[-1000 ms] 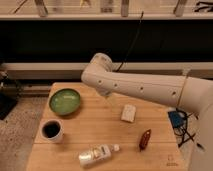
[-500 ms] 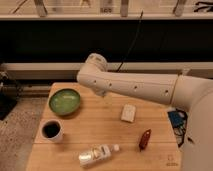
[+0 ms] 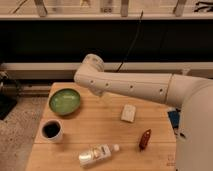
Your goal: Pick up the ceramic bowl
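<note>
The ceramic bowl is round, shallow, green and glossy with a darker rim. It sits on the wooden table at the left rear. My white arm reaches in from the right, above the table's rear. Its rounded joint is up and to the right of the bowl. My gripper shows only as a small part under the arm, just right of the bowl and apart from it. Nothing is seen in its hold.
A white mug with a dark inside stands in front of the bowl. A small bottle lies near the front edge. A white block and a brown-red object lie to the right. A dark shelf runs behind the table.
The arm has moved left, bringing its end closer to the green bowl. The things on the table have not moved.
</note>
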